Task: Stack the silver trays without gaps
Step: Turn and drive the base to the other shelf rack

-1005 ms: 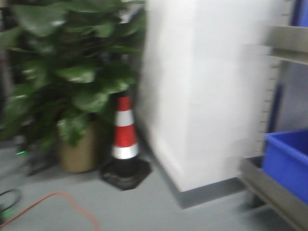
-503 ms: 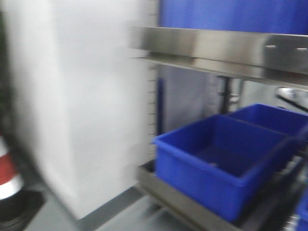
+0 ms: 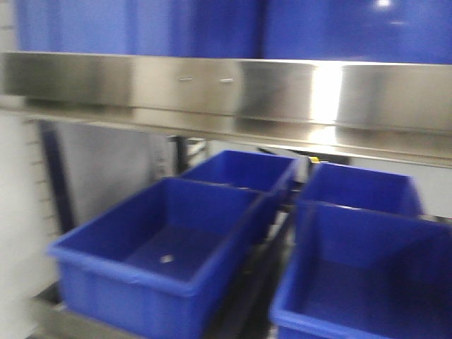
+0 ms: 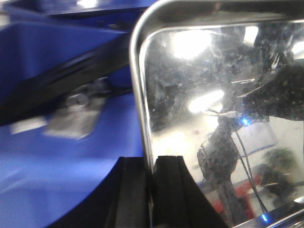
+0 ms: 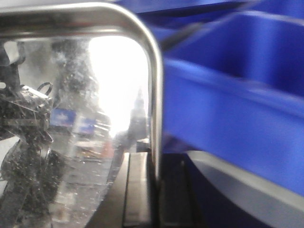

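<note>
Pinching a silver tray [image 4: 213, 95] by its left rim at lower centre, the left gripper [image 4: 152, 166] is gripping tightly. The right gripper [image 5: 154, 164] is clamping the tray's right rim beside blue bins [image 5: 237, 95].

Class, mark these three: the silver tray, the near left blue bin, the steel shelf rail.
silver tray [image 4: 199, 90], left wrist view, mirrored floor.
near left blue bin [image 3: 116, 300], front view, front wall.
steel shelf rail [image 3: 226, 88], front view, front face.
</note>
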`<move>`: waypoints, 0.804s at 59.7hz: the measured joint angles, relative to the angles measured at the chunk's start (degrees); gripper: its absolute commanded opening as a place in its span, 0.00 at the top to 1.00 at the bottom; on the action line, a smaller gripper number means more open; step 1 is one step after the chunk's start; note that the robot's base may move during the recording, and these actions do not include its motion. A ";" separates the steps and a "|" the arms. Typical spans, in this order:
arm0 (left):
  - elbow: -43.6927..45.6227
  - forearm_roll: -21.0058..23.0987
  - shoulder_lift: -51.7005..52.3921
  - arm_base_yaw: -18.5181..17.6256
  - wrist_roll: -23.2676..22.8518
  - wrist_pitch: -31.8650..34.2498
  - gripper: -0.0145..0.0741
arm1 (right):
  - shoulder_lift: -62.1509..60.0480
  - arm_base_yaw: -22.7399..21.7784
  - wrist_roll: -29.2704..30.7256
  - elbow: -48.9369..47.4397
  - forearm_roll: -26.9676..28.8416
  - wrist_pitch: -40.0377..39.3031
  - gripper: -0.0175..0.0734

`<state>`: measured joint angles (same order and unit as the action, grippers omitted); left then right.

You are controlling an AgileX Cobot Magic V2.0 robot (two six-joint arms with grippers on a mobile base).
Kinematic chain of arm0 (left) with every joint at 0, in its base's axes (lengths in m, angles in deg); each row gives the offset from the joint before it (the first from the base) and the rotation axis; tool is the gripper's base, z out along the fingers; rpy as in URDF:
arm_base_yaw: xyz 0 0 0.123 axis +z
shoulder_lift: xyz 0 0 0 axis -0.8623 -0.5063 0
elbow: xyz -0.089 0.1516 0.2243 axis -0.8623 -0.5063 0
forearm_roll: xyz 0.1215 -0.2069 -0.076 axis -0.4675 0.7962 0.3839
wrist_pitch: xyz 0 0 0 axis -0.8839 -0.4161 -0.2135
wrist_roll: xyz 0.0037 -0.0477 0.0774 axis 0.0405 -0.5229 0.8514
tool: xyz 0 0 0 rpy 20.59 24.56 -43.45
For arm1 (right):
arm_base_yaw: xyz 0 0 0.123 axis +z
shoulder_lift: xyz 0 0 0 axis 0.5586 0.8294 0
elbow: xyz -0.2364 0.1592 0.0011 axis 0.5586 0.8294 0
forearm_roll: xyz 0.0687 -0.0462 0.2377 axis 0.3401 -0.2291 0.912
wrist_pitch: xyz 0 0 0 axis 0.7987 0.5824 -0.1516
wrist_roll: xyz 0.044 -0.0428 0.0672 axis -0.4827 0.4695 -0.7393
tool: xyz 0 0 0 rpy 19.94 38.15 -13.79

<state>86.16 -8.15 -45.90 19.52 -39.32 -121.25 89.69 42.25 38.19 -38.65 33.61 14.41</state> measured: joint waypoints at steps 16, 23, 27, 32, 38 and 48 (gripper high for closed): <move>0.00 0.00 -0.08 -0.11 0.00 0.00 0.86 | 0.00 0.00 0.00 0.00 0.00 0.00 0.90; 0.00 0.00 -0.08 -0.11 0.00 0.00 0.86 | 0.00 0.00 0.00 0.00 0.00 0.00 0.90; 0.00 0.00 -0.08 -0.11 0.00 0.00 0.86 | 0.00 0.00 0.00 0.00 0.00 0.00 0.90; 0.00 0.00 -0.08 -0.11 0.00 0.00 0.86 | 0.00 0.00 0.00 0.00 0.00 0.00 0.90; 0.00 0.00 -0.08 -0.11 0.00 0.00 0.86 | 0.00 0.00 0.00 0.00 0.00 0.00 0.90; 0.00 0.00 -0.08 -0.11 0.00 0.00 0.86 | 0.00 0.00 0.00 0.00 0.00 0.00 0.90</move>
<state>86.16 -8.15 -45.99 19.41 -39.32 -121.25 89.69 42.25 38.19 -38.65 33.61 14.41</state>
